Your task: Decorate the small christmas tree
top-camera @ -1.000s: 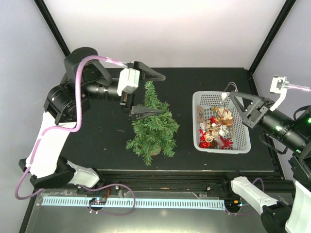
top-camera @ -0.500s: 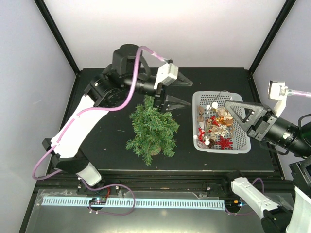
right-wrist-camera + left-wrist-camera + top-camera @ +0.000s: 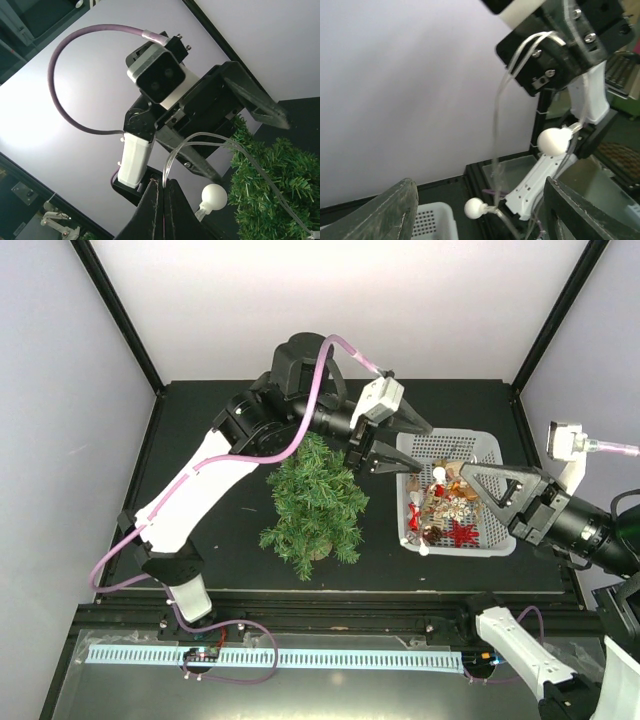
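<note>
- The small christmas tree [image 3: 314, 502] stands on its base on the black table [image 3: 215, 530], a little left of the middle; the white basket [image 3: 460, 549] lies just at its 3 o'clock.
- The left arm reaches over the treetop, and the left gripper [image 3: 420, 448] hovers at the tree's 1 o'clock, above the basket's left edge.
- Its jaws are spread wide and hold nothing. In the left wrist view the two dark fingers [image 3: 385, 215] frame a clear strand [image 3: 495, 150] strung with white beads [image 3: 551, 141].
- The right gripper [image 3: 463, 471] comes in from 3 o'clock and points across the basket toward the left one, the two tips near each other.
- Its jaws are pinched tight on the clear strand — in the right wrist view the fingers [image 3: 150, 210] meet on it, and one bead hangs just beside them.
- Red and gold ornaments [image 3: 450, 512] lie heaped in the basket under the right gripper; more beads of the strand trail down over them to the basket's near edge.
</note>
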Robot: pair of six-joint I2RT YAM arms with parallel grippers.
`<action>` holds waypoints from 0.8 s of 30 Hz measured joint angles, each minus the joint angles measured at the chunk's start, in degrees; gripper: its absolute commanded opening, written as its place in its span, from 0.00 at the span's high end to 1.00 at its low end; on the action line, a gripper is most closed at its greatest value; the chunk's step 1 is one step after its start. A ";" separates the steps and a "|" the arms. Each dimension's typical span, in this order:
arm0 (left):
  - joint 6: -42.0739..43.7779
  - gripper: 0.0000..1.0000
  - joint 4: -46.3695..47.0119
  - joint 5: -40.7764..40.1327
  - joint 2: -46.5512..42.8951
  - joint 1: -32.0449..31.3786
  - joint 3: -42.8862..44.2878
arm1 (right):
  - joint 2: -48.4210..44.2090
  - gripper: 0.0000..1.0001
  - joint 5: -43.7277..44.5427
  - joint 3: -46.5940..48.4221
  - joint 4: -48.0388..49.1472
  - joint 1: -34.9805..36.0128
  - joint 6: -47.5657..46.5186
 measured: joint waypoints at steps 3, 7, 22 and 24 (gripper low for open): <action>-0.13 0.34 0.31 1.86 0.50 -1.20 0.42 | -0.59 0.99 0.02 -1.03 0.11 0.00 0.39; -0.07 0.36 0.46 4.28 1.25 -2.78 0.92 | -1.05 0.99 0.02 -2.12 0.46 0.00 1.09; 1.64 0.41 0.17 5.90 4.61 -4.02 1.81 | -1.11 0.99 -0.59 -3.74 5.18 0.00 3.19; 1.68 0.47 0.20 5.86 4.96 -4.02 1.86 | -1.11 0.99 -0.98 -3.74 5.75 -0.02 3.65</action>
